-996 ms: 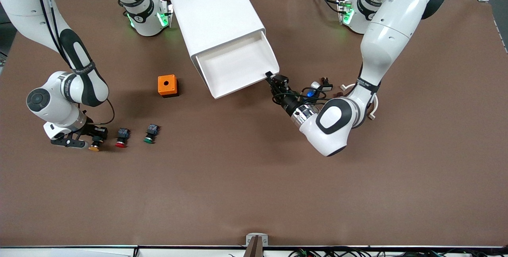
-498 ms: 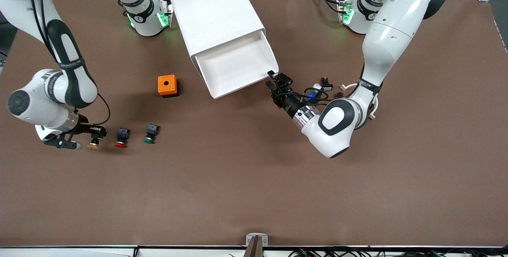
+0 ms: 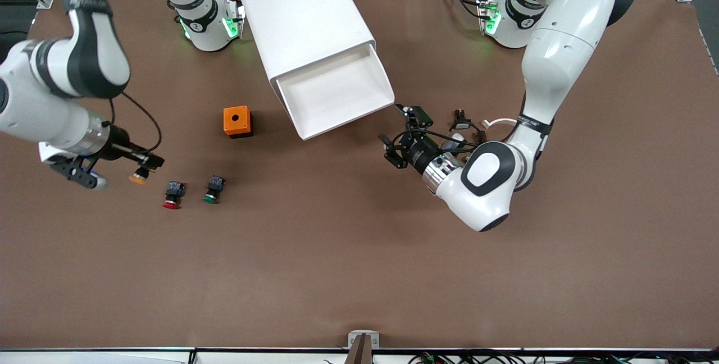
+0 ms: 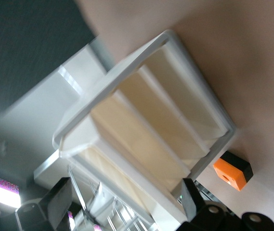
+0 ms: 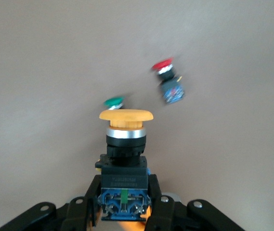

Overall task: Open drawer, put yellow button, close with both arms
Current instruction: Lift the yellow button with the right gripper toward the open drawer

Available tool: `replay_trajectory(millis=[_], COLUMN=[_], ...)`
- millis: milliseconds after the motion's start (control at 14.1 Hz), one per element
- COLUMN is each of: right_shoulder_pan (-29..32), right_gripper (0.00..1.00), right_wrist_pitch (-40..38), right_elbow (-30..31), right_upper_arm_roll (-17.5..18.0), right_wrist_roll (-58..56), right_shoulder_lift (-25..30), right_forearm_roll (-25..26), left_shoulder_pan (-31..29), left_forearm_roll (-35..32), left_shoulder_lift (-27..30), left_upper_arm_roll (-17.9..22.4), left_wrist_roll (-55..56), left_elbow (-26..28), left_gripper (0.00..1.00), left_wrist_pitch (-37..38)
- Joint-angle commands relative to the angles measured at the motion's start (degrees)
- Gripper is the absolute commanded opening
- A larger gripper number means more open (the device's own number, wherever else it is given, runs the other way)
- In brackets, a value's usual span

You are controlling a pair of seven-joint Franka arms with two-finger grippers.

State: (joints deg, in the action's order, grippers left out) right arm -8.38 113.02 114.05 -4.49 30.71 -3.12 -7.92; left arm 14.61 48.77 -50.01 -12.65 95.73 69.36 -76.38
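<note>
The white cabinet (image 3: 306, 21) lies at the table's back middle, its uppermost drawer (image 3: 337, 94) pulled out and empty. My right gripper (image 3: 143, 168) is shut on the yellow button (image 3: 137, 177) and holds it in the air over the table, beside the red button. In the right wrist view the fingers (image 5: 158, 204) clamp the blue rear block of the yellow button (image 5: 125, 139), cap pointing away. My left gripper (image 3: 397, 129) is open and empty, just off the drawer's front corner. The left wrist view shows the cabinet (image 4: 79, 110) with its cream drawer fronts.
A red-capped button (image 3: 172, 195) and a green-capped button (image 3: 212, 190) lie on the table close to the yellow one; both show in the right wrist view, the red-capped button (image 5: 168, 79) and the green-capped button (image 5: 113, 102). An orange box (image 3: 237, 121) stands beside the drawer.
My right gripper has lifted the yellow button off the table. My left gripper has let go of the drawer front, opened, and drawn back from it.
</note>
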Motion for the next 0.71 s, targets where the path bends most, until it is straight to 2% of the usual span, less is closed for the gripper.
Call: replay_trajectory(millis=[0, 285, 498, 641], right_shoulder_pan=[-9.8, -26.3, -32.3, -35.7], right_gripper=[0.00, 0.00, 0.00, 0.00], right_wrist_pitch=[-1.8, -1.1, -0.5, -0.3], right_elbow=[2.0, -1.4, -4.7, -6.4], right_upper_arm_roll=[-0.5, -0.6, -0.6, -0.6], right_wrist_roll=[18.1, 43.7, 53.4, 58.2], right_shoulder_lift=[4.7, 4.9, 3.4, 2.2], right_forearm_roll=[-1.0, -1.0, -1.0, -0.9], left_shoulder_pan=[0.1, 0.9, 4.9, 5.9], left_forearm_roll=[-7.6, -20.8, -33.4, -38.3], left_shoulder_lift=[4.6, 12.1, 16.8, 17.4], left_upper_arm_roll=[0.3, -0.5, -0.6, -0.6], left_wrist_roll=[-12.4, -25.7, -28.1, -28.3], left_elbow=[-1.2, -0.7, 0.0, 0.3], left_gripper=[1.00, 1.00, 1.00, 1.00], left_wrist_pitch=[-0.2, -8.2, -15.8, -18.9])
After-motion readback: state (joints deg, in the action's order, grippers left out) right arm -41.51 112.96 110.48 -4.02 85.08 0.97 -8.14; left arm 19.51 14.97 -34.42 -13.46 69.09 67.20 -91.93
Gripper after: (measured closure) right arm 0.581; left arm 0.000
